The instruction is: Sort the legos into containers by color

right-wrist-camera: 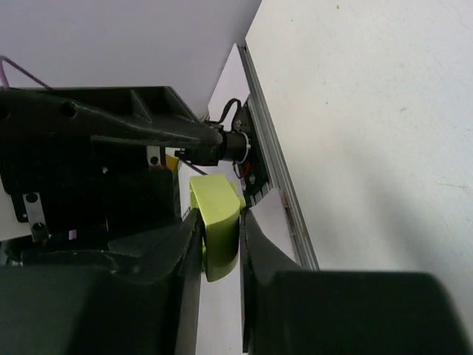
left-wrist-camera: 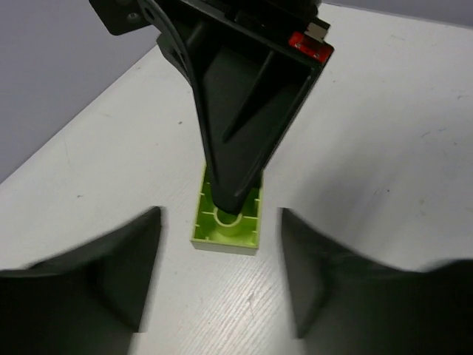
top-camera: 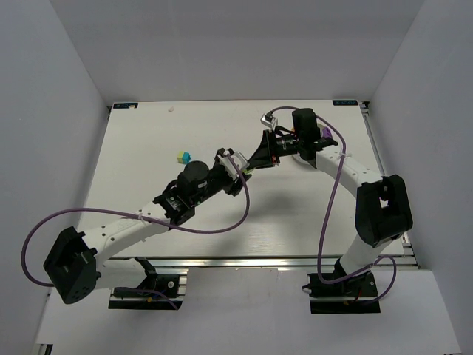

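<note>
My right tool pinches a lime brick, and my left tool stands open astride it, not touching. Sorting looks unfinished: a cyan-yellow brick lies left of both tools.

Between our left fingers the right gripper and its brick block the gap; bare table flanks us.

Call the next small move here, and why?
Probably back the left end effector away from the lime brick: its fingers stand apart from it, while the right end effector is shut on it.
</note>
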You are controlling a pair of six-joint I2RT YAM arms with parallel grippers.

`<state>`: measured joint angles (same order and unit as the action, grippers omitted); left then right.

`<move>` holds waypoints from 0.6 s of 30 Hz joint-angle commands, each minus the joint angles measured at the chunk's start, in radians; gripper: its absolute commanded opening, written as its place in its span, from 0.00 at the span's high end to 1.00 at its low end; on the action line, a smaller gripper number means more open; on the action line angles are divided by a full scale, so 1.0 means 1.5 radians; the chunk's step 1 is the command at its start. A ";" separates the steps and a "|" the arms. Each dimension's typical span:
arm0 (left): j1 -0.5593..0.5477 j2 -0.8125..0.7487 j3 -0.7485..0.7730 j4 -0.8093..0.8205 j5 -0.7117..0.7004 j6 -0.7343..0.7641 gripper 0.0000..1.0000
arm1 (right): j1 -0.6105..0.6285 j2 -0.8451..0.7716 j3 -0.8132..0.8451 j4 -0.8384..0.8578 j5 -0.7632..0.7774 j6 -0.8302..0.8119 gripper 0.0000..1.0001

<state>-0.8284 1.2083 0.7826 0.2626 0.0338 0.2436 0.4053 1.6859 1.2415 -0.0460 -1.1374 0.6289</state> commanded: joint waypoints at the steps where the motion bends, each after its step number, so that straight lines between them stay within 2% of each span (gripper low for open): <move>1: -0.003 -0.014 0.009 0.024 -0.049 -0.032 0.18 | -0.021 -0.015 0.039 -0.049 -0.022 -0.056 1.00; 4: 0.012 -0.045 0.004 0.025 -0.096 -0.092 0.02 | -0.075 0.007 0.143 -0.205 0.055 -0.204 1.00; 8: 0.019 -0.059 0.040 -0.082 -0.186 -0.119 0.02 | -0.166 0.038 0.269 -0.326 0.166 -0.324 1.00; 9: 0.029 -0.048 0.050 -0.112 -0.193 -0.130 0.02 | -0.176 0.041 0.312 -0.353 0.237 -0.369 1.00; 11: 0.038 -0.028 0.089 -0.215 -0.220 -0.175 0.02 | -0.203 0.047 0.357 -0.375 0.308 -0.416 1.00; 12: 0.051 -0.007 0.097 -0.245 -0.221 -0.184 0.04 | -0.209 0.054 0.401 -0.390 0.386 -0.477 1.00; 13: 0.058 0.003 0.104 -0.268 -0.217 -0.191 0.09 | -0.216 0.060 0.424 -0.399 0.425 -0.510 1.00; 14: 0.064 0.011 0.109 -0.312 -0.202 -0.204 0.32 | -0.217 0.066 0.443 -0.406 0.468 -0.539 1.00; 15: 0.071 0.019 0.114 -0.330 -0.194 -0.211 0.43 | -0.225 0.074 0.460 -0.411 0.539 -0.567 1.00; 16: 0.077 0.021 0.112 -0.348 -0.187 -0.221 0.52 | -0.230 0.082 0.470 -0.406 0.576 -0.620 1.00; 18: 0.086 0.012 0.096 -0.354 -0.167 -0.228 0.56 | -0.244 0.088 0.465 -0.382 0.644 -0.665 1.00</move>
<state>-0.7147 1.2366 0.9298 -0.1238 -0.2317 -0.0383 0.0525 1.7874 1.9121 -0.5831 -0.4316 -0.1513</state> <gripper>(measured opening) 0.449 0.274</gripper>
